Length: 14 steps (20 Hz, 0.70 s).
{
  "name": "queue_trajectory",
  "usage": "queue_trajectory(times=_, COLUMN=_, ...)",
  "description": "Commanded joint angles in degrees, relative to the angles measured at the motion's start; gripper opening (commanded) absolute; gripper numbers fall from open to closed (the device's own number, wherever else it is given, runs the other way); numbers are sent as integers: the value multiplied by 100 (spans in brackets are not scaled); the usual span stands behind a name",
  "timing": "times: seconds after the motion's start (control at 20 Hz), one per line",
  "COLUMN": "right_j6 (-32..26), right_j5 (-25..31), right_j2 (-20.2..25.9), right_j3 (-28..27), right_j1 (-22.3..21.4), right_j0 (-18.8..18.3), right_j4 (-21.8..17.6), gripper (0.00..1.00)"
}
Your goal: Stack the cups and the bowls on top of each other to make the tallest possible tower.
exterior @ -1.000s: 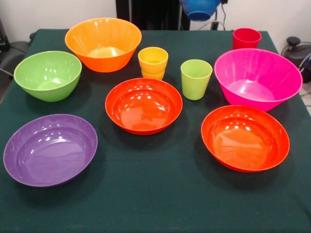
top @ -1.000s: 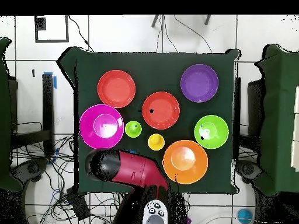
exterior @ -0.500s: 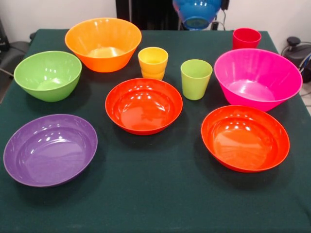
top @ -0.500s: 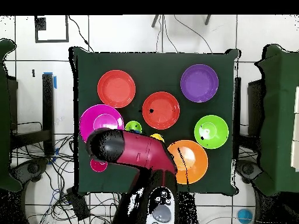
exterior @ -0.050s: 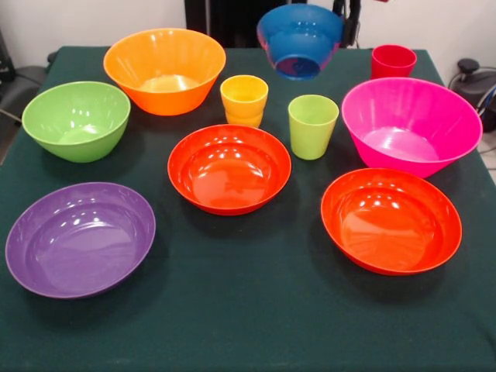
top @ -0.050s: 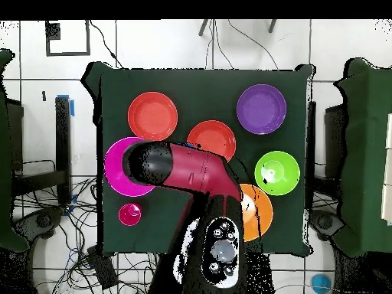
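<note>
Front view: bowls and cups spread singly over the green tabletop (exterior @ -0.050s: 256,310), with a blue bowl (exterior @ -0.050s: 300,40) held aloft.
From the left: purple bowl (exterior @ -0.050s: 80,239) at 8 o'clock, green bowl (exterior @ -0.050s: 76,120) at 10, orange bowl (exterior @ -0.050s: 164,70) at 11, all mouth-up. A red-orange bowl (exterior @ -0.050s: 229,168) sits at centre, the yellow-orange cup (exterior @ -0.050s: 244,100) and lime cup (exterior @ -0.050s: 312,125) upright just behind it. The blue bowl hangs at 12, tilted, underside toward the camera, above the tabletop; the tool (exterior @ -0.050s: 346,19) shows only partly behind its rim, so whether it is wide or narrow I cannot tell. Red cup (exterior @ -0.050s: 393,60) at 1, magenta bowl (exterior @ -0.050s: 411,124) at 2, second red-orange bowl (exterior @ -0.050s: 390,220) at 4. Overhead, the arm (top @ -0.050s: 191,172) covers both middle cups.
</note>
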Motion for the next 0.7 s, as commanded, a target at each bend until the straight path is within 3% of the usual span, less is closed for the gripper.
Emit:
queue_trajectory(times=0.05, right_j6=-19, right_j5=625, right_j2=321, right_j3=-731, right_j1=556, right_j0=-159, right_j4=-462, gripper=0)
queue_trajectory(times=0.45, right_j6=-42, right_j5=855, right_j2=332, right_j3=-944, right_j1=660, right_j0=-150, right_j4=-474, gripper=0)
queue_trajectory(times=0.7, right_j6=-166, right_j5=811, right_j2=388, right_j3=-1319, right_j1=962, right_j0=-242, right_j4=-506, gripper=0)
